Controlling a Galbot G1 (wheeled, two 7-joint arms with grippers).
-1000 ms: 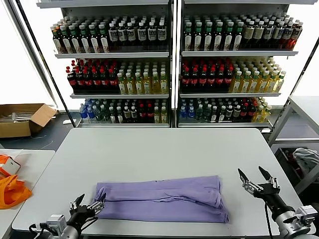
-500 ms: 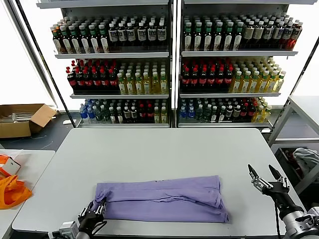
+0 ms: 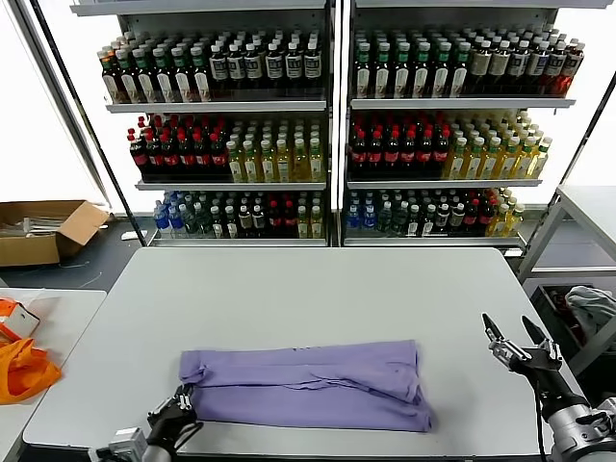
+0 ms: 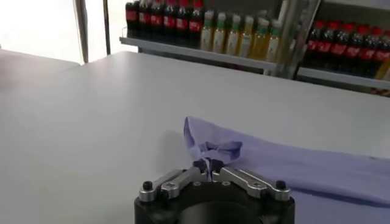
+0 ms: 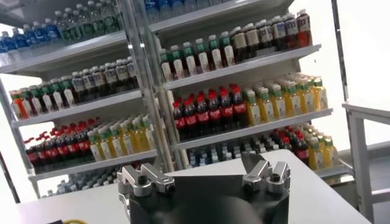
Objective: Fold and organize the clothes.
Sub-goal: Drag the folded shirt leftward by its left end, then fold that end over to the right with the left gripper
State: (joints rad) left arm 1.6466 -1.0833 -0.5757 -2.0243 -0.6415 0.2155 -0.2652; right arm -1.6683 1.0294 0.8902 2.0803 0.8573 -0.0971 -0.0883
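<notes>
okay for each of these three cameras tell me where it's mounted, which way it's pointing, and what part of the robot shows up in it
Head view: on the robot's head, looking forward and down at the table, lavender shirt and drink shelves; both grippers show, left gripper and right gripper.
Left wrist view: on the left arm, low over the table, facing the shirt; its fingers pinch a corner.
Right wrist view: on the right arm, aimed at the shelves; its fingers stand open.
Shared: head and left wrist views both show the shirt; all three show the shelves.

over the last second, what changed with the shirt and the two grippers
The left gripper closed on the near left corner of the lavender T-shirt and tugged it slightly leftward. The right gripper, open, drew back from the shirt toward the table's right edge. The shirt stays folded in a long band.
</notes>
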